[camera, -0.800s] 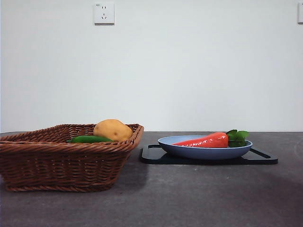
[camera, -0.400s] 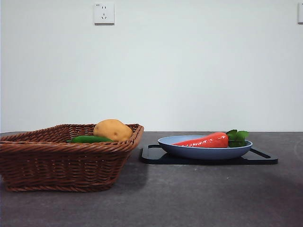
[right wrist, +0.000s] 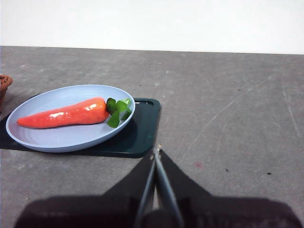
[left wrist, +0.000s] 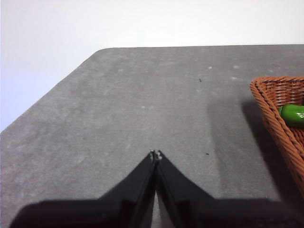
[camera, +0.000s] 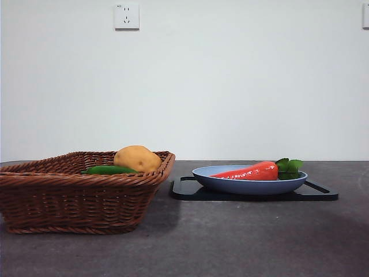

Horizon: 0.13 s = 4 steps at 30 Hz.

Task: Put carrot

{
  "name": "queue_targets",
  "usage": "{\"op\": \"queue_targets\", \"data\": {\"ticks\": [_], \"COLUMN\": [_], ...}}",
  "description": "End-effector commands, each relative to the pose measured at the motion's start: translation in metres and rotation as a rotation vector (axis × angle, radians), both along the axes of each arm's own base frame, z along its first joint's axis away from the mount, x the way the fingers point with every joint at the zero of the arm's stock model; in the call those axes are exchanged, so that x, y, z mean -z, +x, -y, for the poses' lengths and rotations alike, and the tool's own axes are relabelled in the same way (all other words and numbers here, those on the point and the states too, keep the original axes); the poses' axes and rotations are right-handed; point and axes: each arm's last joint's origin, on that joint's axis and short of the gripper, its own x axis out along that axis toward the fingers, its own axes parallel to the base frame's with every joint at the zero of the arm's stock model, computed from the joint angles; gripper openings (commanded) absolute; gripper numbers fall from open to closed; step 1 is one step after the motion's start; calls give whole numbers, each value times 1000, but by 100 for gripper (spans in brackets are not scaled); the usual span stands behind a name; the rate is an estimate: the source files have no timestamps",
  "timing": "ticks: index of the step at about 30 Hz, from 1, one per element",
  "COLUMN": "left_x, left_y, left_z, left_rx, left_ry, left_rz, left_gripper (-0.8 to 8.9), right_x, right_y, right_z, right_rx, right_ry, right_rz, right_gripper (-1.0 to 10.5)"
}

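The orange-red carrot (camera: 249,171) with green leaves lies in a light blue plate (camera: 242,185) on a dark tray (camera: 317,194). It also shows in the right wrist view (right wrist: 64,114), lying across the plate (right wrist: 52,140). My right gripper (right wrist: 156,151) is shut and empty, a short way off the tray's corner, apart from the carrot. My left gripper (left wrist: 156,155) is shut and empty over bare table, beside the wicker basket (left wrist: 280,118). Neither arm shows in the front view.
The brown wicker basket (camera: 75,196) stands at the left and holds a tan potato (camera: 136,158) and a slim green vegetable (camera: 108,169). The dark tray (right wrist: 142,130) lies under the plate. A wall socket (camera: 126,16) is on the wall behind.
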Motion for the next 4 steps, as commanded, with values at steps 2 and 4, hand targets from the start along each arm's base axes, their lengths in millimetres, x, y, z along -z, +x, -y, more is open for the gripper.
{"op": "queue_targets", "data": {"ticks": [2,4], "left_x": [3,3], "left_y": [0,0], "left_z": [0,0], "left_rx": [-2,-2], "left_ry": [-6,-6], "left_rz": [1,1], "left_gripper": [8,8], "right_x": [1,1], "right_y": [0,0], "right_z": [0,0], "right_rx": [6,6], "right_ry": [10,10], "right_rz": [5,5], "right_gripper": [3,3]}}
